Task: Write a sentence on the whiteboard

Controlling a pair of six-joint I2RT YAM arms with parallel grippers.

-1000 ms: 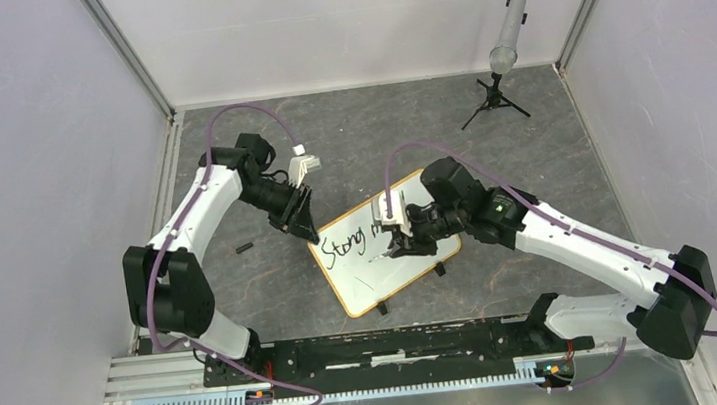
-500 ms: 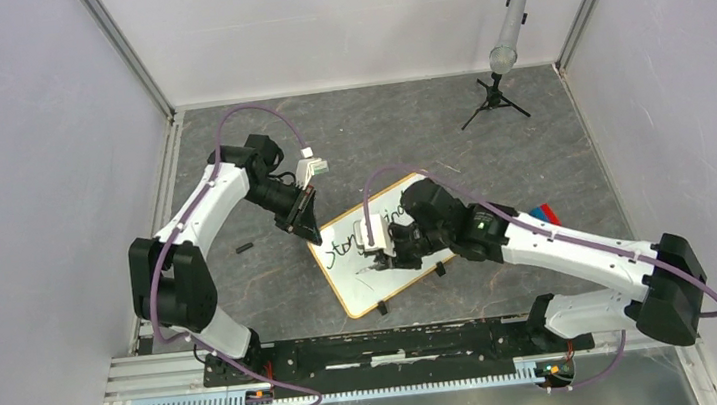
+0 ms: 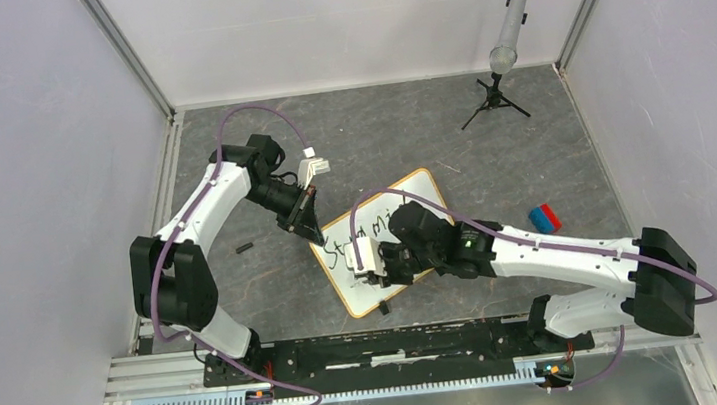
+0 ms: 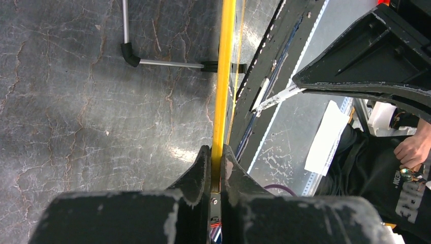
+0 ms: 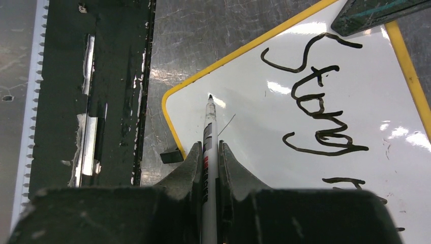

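Observation:
The whiteboard [image 3: 413, 200] lies tilted on the grey floor, with black writing [image 5: 317, 109] across its upper part. My left gripper [image 3: 316, 233] is at the board's left corner, shut on the thin yellow frame [image 4: 223, 76], which runs straight out from between the jaws [image 4: 217, 152]. My right gripper [image 5: 209, 148] is shut on a white marker [image 5: 209, 127]. The marker's black tip [image 5: 209, 96] is over the bare white surface by the board's near rounded corner. In the top view the right gripper [image 3: 369, 268] hangs over the board's near-left part. One black foot [image 5: 171, 155] shows beside it.
A blue and red block [image 3: 543, 217] lies right of the board. A grey cylinder on a small black tripod [image 3: 502, 47] stands at the back right. A small black cap [image 3: 243, 246] lies left of the board. The black mounting rail [image 3: 380, 346] runs along the near edge.
The left gripper has closed onto the board's frame at the left corner. The right arm has carried the marker leftward and nearer, from the board's middle to its near-left corner.

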